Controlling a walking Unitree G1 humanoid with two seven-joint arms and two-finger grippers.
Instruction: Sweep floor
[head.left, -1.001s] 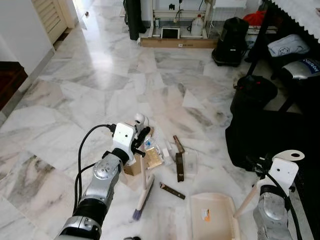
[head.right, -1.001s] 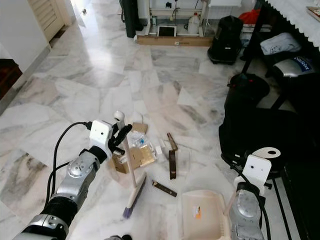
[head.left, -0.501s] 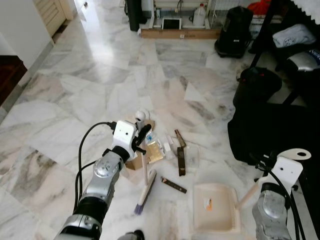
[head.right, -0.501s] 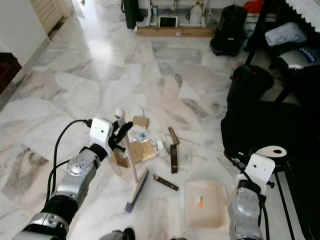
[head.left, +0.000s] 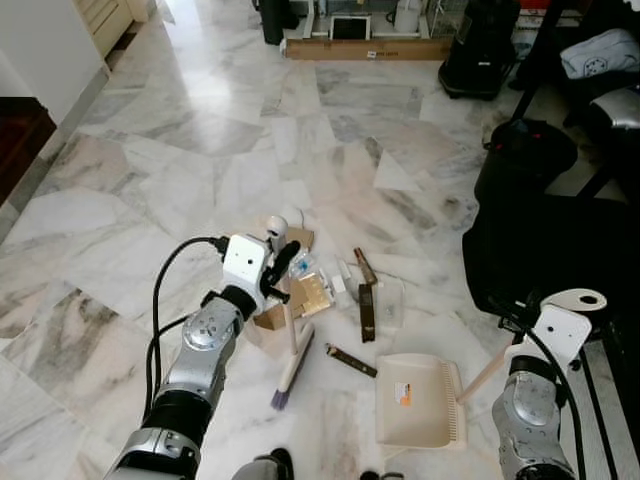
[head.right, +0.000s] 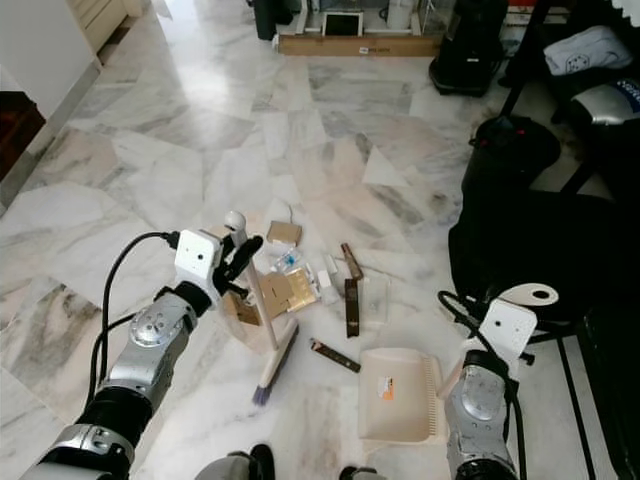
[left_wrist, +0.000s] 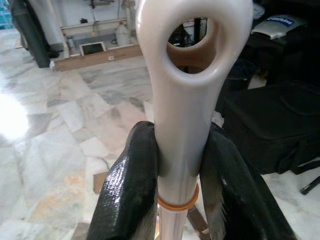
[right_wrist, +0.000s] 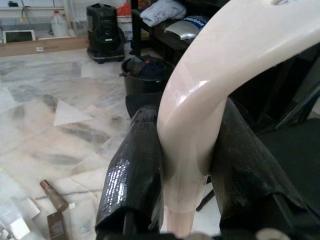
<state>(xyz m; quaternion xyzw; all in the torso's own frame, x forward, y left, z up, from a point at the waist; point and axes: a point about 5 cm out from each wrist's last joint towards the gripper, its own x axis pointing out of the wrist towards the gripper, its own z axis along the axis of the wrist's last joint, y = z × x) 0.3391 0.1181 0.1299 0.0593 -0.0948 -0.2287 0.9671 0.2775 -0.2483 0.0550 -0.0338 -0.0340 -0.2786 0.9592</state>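
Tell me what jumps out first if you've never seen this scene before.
The litter strewn mid-floor on the pale marble floor catches the eye first. The left gripper is shut on the broom, whose bristles rest beside that litter, while the right gripper holds the cream dustpan flat on the floor to its right. Black bags crowd the right side.

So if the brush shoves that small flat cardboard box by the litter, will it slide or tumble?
The cardboard box looks light and lies flat, so it would probably slide on the glossy marble floor. The soft bristles of the brush, held by the left gripper, may bend.
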